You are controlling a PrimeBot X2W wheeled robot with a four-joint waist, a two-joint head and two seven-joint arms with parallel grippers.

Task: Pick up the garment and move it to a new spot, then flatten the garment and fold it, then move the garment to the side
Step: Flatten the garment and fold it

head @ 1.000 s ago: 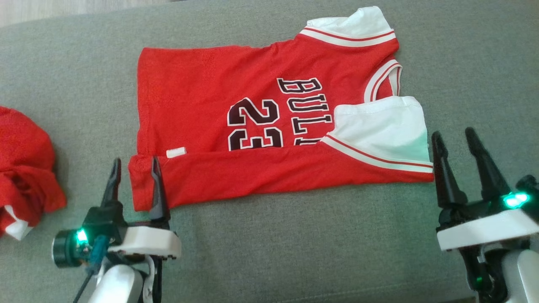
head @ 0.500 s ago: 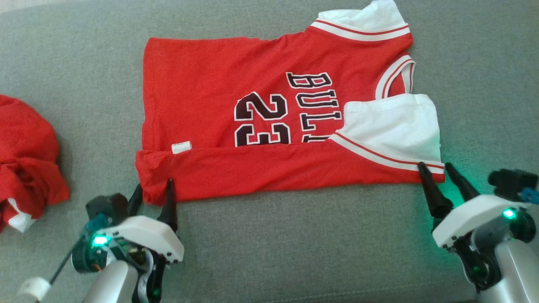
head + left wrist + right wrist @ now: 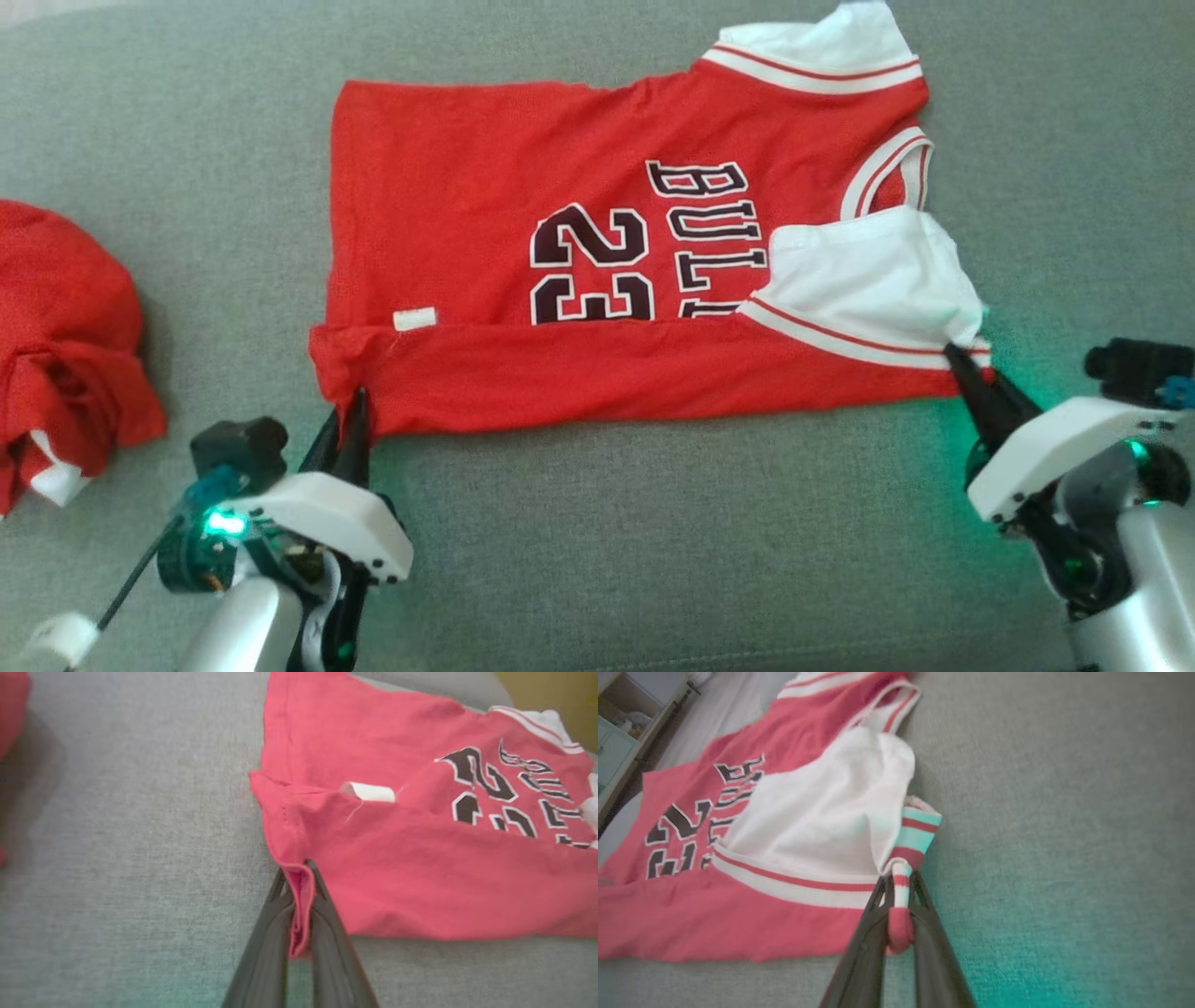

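Two dark-fingered pincers, both clenched on cloth: left gripper (image 3: 350, 415) pinches the near-left hem corner, right gripper (image 3: 966, 366) the near-right striped sleeve corner, of the red mesh basketball jersey with white sleeves (image 3: 523, 177), lying part-folded midway across the grey woven cushion (image 3: 653, 541). Risk: each bite takes only a thin edge; an uneven lift could slip a corner or undo the near fold. Change: a second ago both pincers stood open at those corners.
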